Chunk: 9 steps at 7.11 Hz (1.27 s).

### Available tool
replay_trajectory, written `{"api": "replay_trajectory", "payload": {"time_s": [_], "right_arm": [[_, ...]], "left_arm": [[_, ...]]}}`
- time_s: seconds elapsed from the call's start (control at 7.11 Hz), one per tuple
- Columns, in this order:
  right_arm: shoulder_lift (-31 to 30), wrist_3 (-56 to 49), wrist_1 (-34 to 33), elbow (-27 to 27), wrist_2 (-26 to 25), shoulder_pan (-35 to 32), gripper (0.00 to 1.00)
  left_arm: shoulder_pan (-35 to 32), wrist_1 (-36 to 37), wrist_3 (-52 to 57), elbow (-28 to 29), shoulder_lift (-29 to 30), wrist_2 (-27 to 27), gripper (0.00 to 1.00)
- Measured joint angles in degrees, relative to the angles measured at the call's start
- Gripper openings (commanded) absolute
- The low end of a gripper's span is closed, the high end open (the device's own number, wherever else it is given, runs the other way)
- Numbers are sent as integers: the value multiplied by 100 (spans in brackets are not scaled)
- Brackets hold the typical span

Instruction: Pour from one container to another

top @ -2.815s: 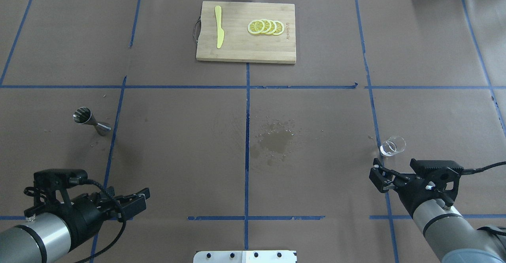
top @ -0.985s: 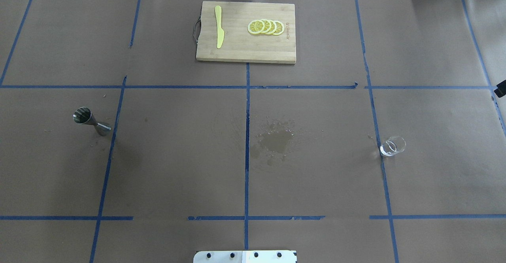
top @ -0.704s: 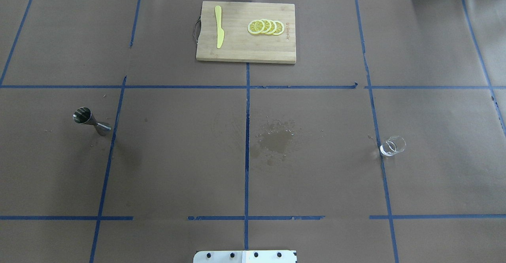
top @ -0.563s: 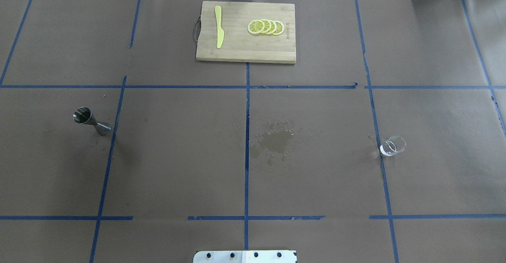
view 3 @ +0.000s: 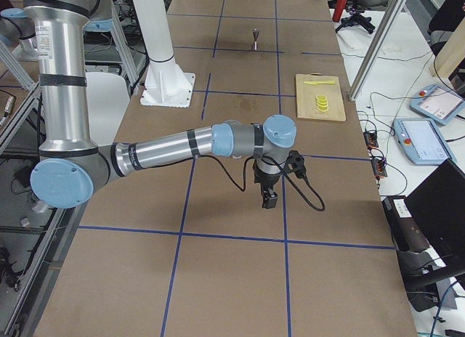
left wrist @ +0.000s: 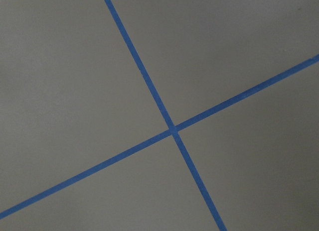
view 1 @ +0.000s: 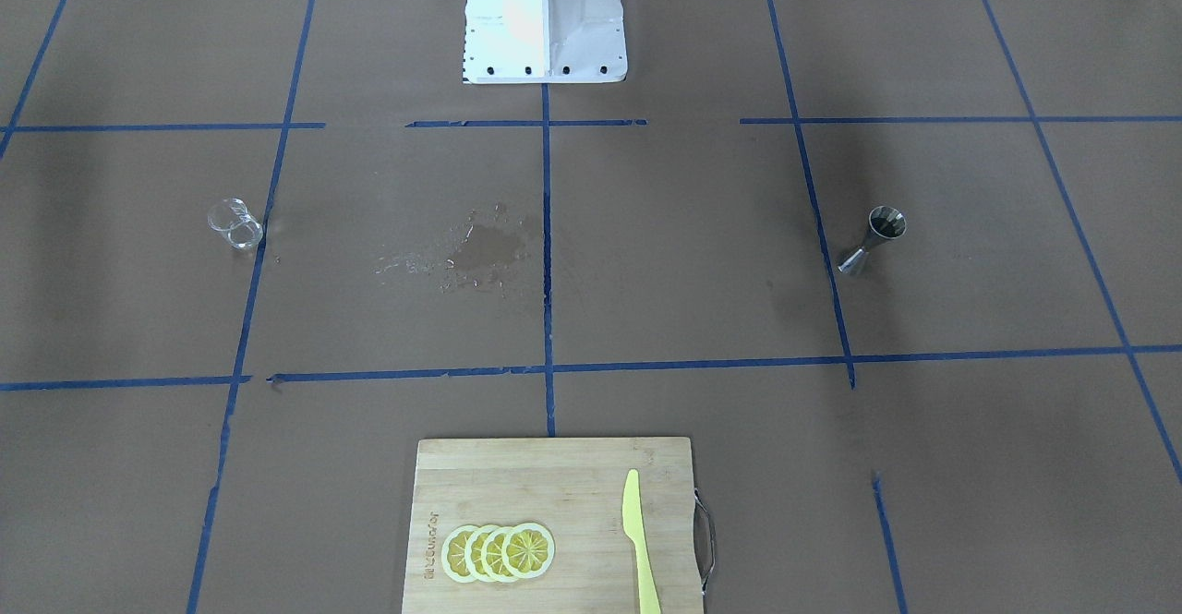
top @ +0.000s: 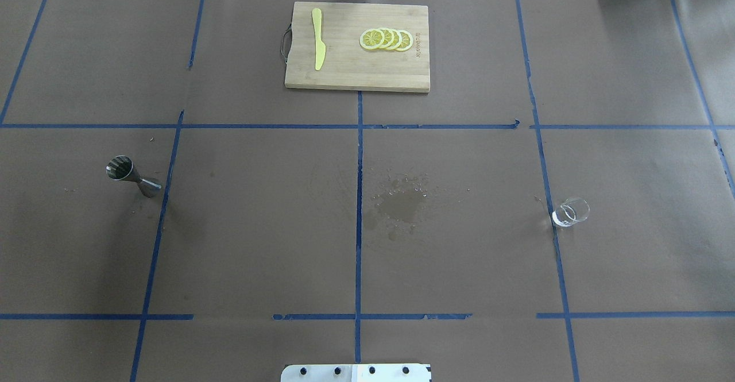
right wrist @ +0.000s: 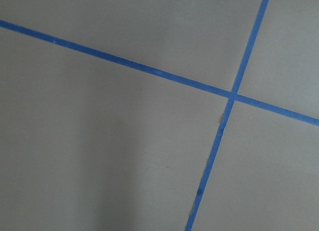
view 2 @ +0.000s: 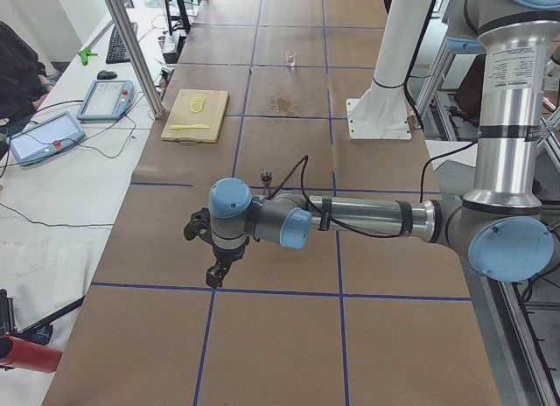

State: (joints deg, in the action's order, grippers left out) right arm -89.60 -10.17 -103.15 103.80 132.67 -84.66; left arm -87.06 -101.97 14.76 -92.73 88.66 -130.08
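The bench (top: 258,244) is covered in brown paper and divided into squares by blue tape (top: 359,158). The left arm (view 2: 367,218) reaches out low over the bench's end on the robot's left, and its left claw (view 2: 214,275) points down above the paper close to a tape line. It shows only in the side view, so I cannot tell whether it is wide or narrow. The right arm (view 3: 160,149) lies the same way over the opposite end, with the right claw (view 3: 269,200) pointing down. How far that claw is spread cannot be told either. The white pedestal (view 1: 543,14) stands at the robot's edge of the bench. A wooden cutting board (top: 356,66) lies at the far middle, and a wet patch (top: 402,205) darkens the paper near the centre. On the board, a yellow knife (top: 317,37) lies apart from a row of overlapping lemon slices (top: 386,39). The metal jigger (top: 133,176) stands on the robot's left, just beside a tape line. The small clear glass (top: 570,212) stands on the robot's right, touching another tape line. Both stand well apart from the claws.
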Motion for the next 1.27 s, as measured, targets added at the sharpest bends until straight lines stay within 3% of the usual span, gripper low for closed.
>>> {"api": "replay_trajectory", "payload": {"time_s": [0.28, 0.7, 1.27], "right_arm": [[-330, 146, 259, -238, 179, -144, 100], [-557, 479, 1270, -963, 462, -368, 100], [-525, 1143, 1452, -980, 818, -495, 100]], "left_arm": [[-4, -12, -7, 11, -81, -13, 100], [-4, -16, -18, -19, -125, -18, 100], [-4, -24, -793, -145, -163, -18, 100]]}}
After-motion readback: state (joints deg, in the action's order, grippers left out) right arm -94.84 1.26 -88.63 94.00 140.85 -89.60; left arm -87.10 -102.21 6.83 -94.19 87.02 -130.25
